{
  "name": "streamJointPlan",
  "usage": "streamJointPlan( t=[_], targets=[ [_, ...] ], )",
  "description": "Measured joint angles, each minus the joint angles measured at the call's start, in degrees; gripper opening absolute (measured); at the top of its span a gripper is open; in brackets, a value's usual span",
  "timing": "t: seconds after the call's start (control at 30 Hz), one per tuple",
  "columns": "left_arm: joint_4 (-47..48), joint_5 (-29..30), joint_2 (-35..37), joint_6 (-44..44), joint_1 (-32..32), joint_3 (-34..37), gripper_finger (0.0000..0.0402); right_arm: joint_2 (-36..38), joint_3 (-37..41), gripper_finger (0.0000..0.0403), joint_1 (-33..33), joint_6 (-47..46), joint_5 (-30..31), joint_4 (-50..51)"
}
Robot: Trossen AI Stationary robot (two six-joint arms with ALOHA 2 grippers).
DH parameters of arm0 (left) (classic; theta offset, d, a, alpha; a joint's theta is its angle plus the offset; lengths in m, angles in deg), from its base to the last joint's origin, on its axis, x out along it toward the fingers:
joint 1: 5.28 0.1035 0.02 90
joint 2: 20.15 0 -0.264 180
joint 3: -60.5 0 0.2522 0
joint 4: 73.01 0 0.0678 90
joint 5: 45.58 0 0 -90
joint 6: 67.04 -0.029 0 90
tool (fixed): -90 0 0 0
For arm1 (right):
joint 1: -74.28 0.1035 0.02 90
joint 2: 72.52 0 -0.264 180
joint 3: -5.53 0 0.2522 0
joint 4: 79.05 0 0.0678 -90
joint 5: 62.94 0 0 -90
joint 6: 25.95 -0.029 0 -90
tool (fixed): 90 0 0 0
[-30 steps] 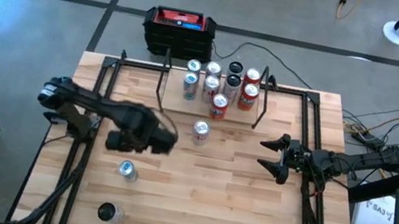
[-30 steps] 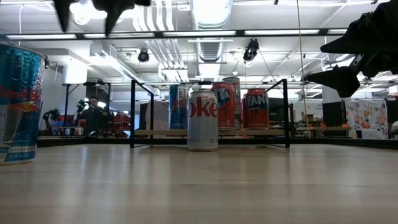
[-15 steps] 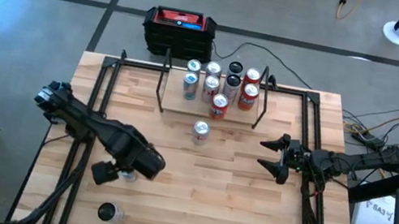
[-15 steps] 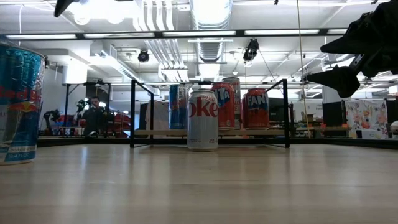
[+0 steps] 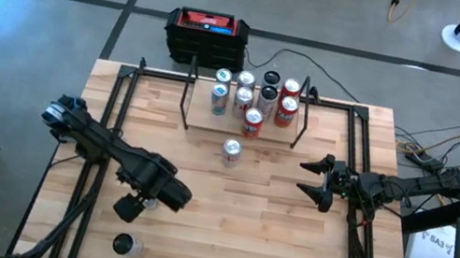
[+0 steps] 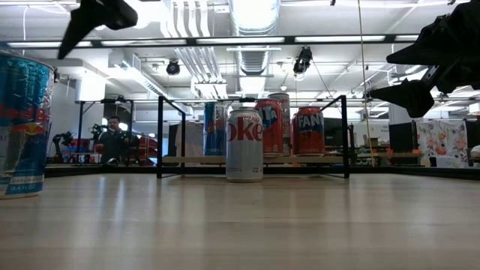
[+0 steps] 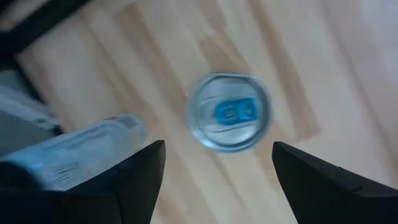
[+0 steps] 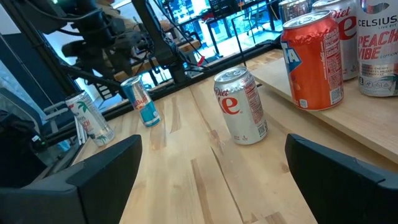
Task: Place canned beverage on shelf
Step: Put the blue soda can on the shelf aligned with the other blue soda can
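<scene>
A blue-and-silver can (image 7: 230,112) stands upright on the wood table, seen at the left of the low view (image 6: 22,124). My left gripper (image 7: 218,144) hangs above it, pointing down and open, one finger on either side of the can's top without touching it. In the high view the left gripper (image 5: 152,193) hides this can. The shelf (image 5: 240,123) stands at the far middle of the table with several cans on its board. A Diet Coke can (image 5: 231,151) stands on the table just in front of it. My right gripper (image 5: 311,179) waits open and level at the table's right.
Another can (image 5: 126,245) stands near the table's front edge, close to the left gripper. A black box with a red top (image 5: 207,35) sits on the floor beyond the far edge. Black frame rails (image 5: 107,126) run along the table's left and right sides.
My left gripper has gone toward the table's near edge and come down, rolling about its own downward axis. It now stands over the blue-and-silver can, which has kept its place. The right arm has kept still.
</scene>
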Motion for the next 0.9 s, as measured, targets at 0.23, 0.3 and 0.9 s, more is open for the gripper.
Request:
streamJointPlan(
  t=[0.23,0.3,0.9],
  targets=[
    [-1.55,2.62,0.80,0.32,0.02,2.98,0.0278,0.00,-0.01,0.0380,0.01,0.01,0.00,0.00],
    [-1.82,2.61,0.87,0.86,0.02,4.04,0.0278,0.00,-0.01,0.0380,0.00,0.00,0.00,0.00],
    [-11.83,2.37,2.92,1.87,-0.28,14.14,0.0275,0.00,-0.01,0.0380,0.00,0.02,0.00,0.00]
  ],
)
